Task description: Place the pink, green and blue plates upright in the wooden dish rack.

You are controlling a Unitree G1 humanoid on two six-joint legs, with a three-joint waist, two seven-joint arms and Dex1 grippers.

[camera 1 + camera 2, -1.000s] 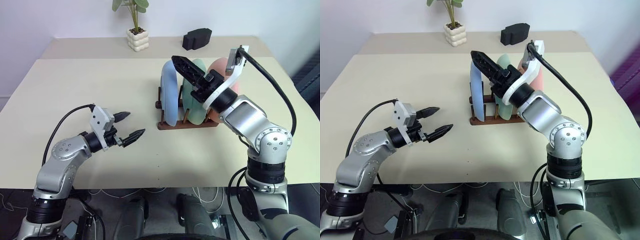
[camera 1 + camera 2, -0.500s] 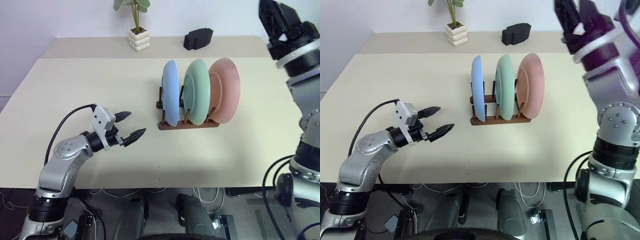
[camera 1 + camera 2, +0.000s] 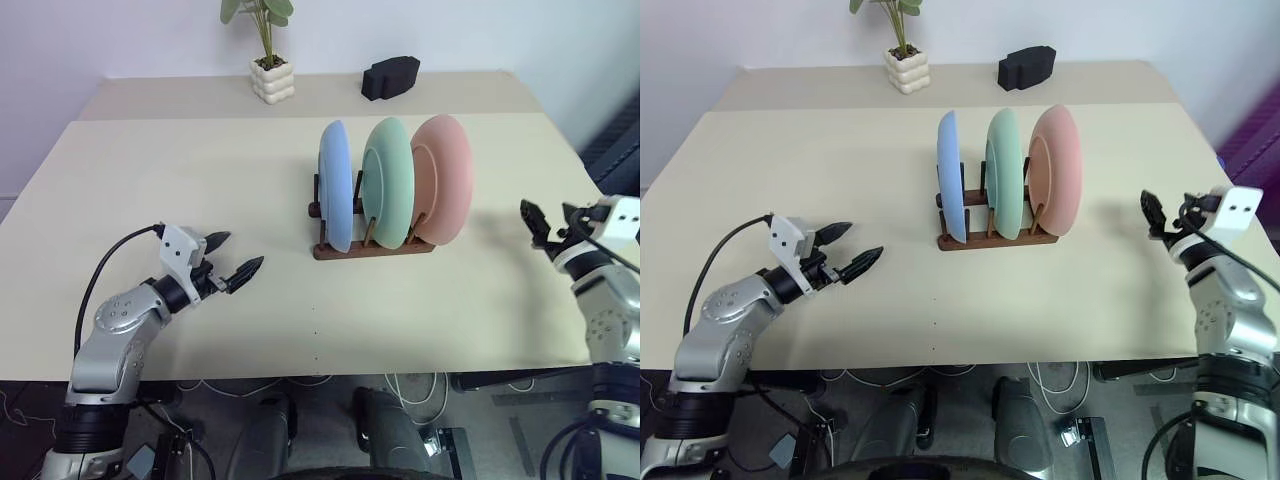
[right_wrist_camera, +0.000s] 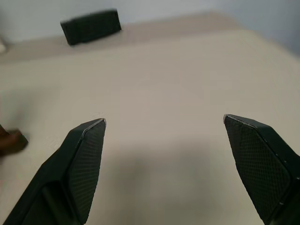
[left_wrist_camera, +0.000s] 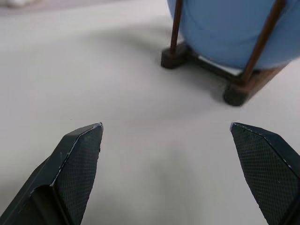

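Beige tabletop (image 3: 200, 180) carries one wooden dish rack (image 3: 372, 247) at its middle, holding three upright plates: one blue plate (image 3: 336, 196), one green plate (image 3: 388, 194), one pink plate (image 3: 445, 178). Left gripper (image 3: 232, 261) and right gripper (image 3: 534, 226) have fingers released, empty.

Head stereo pair looks down over table (image 3: 150, 180) – wrist cams low, near tabletop; both eyes share rack (image 3: 372, 248).

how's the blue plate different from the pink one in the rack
The blue plate stands at the rack's left end, nearest the left tool; the pink plate stands at the right end. The blue one shows mostly its edge, the pink one more of its face. The green plate stands between them. Both stand upright in the rack.
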